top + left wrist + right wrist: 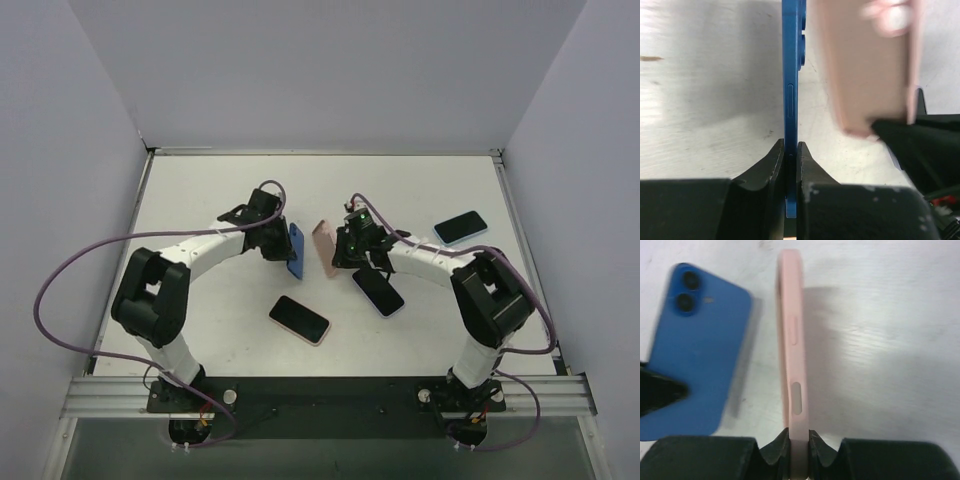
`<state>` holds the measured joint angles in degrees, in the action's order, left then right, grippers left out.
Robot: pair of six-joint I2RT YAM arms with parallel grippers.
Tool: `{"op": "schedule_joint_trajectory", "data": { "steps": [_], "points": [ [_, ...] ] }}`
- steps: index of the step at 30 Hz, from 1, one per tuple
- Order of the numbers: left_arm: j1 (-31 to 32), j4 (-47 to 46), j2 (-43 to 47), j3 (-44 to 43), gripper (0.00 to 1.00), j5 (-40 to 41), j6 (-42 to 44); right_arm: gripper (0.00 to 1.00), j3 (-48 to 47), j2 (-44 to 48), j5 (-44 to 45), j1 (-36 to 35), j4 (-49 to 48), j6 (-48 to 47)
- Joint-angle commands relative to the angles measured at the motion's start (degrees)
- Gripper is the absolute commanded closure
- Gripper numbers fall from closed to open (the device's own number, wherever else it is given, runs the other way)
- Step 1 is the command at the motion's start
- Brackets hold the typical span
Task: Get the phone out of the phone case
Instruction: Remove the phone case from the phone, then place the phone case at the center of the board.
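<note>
My left gripper (pixel 790 147) fills the bottom of the left wrist view, clenched on the thin edge of the blue phone (pixel 791 95). The phone stands on edge and runs straight away from the camera, with a side button on its rim and the camera bump at the far end. Just right of it is the pink phone case (pixel 867 65), blurred and apart from the phone. A strip of white counter (pixel 705 100) shows between them.

In the right wrist view, my right gripper (pixel 799 435) is clamped on the near end of the case. The case is seen edge-on, with button cutouts along its side. The blue phone is off to the left with its back to the camera, two lenses in the top corner, not touching the case.

From the top view, both arms meet mid-counter. The phone is in the left gripper and the case in the right, side by side with a gap. So the phone is out of the case. I cannot tell if either touches the counter.

Three more phones lie flat:
- A pink-rimmed phone (pixel 299 319) sits between my arms.
- A dark-screen phone (pixel 378 292) is just beside the right gripper.
- A light-blue-rimmed phone (pixel 461 227) is toward the right wall, well apart.
</note>
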<state>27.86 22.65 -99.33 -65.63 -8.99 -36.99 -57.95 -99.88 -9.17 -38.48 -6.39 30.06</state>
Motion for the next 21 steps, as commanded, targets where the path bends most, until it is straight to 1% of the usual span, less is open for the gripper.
{"op": "schedule_joint_trajectory", "data": {
  "steps": [1,3,7,9,11,12,14,15,16,20,21],
  "points": [
    [-5.0,0.64,5.37,-1.79,1.0,-2.24,2.01,1.0,0.74,5.56,3.02,3.14,5.08,-1.94],
    [-6.75,0.37,7.13,-1.7,1.0,-4.53,2.1,1.0,0.82,6.18,2.14,4.02,4.38,-1.85],
    [-9.39,1.68,9.76,-2.31,1.0,-4.72,3.42,1.0,-0.31,6.36,-0.4,7.62,2.79,-0.19],
    [-10.71,1.69,10.82,-2.49,1.0,-5.76,4.12,1.0,-2.06,5.84,-2.42,11.22,1.74,0.96],
    [-12.82,0.64,11.35,-2.4,1.0,-7.34,4.21,1.0,-3.65,3.64,-5.31,14.2,0.08,3.14],
    [-13.61,-0.15,11.44,-2.05,1.0,-9.96,4.04,1.0,-4.96,2.5,-6.64,17.27,-0.46,3.85],
    [-15.1,-2.7,11.35,-1.79,1.0,-13.48,3.86,1.0,-9.97,-1.62,-9.1,20.62,-1.25,6.13],
    [-15.46,-3.14,11.09,-2.22,1.0,-14.03,3.68,1.0,-11.46,-3.03,-10.42,23.33,-1.69,7.02],
    [-15.64,-3.75,10.74,-2.57,1.0,-14.38,3.77,1.0,-14.7,-5.92,-11.04,24.58,-1.78,7.81],
    [-15.55,-5.77,6.79,-4.86,1.0,-18.5,2.98,1.0,-19.55,-12.09,-14.47,29.42,-3.53,12.9],
    [-15.55,-6.65,6.08,-5.21,1.0,-19.12,1.94,0.91,-20.0,-12.79,-14.3,30.21,-3.54,14.13]
  ]
}}
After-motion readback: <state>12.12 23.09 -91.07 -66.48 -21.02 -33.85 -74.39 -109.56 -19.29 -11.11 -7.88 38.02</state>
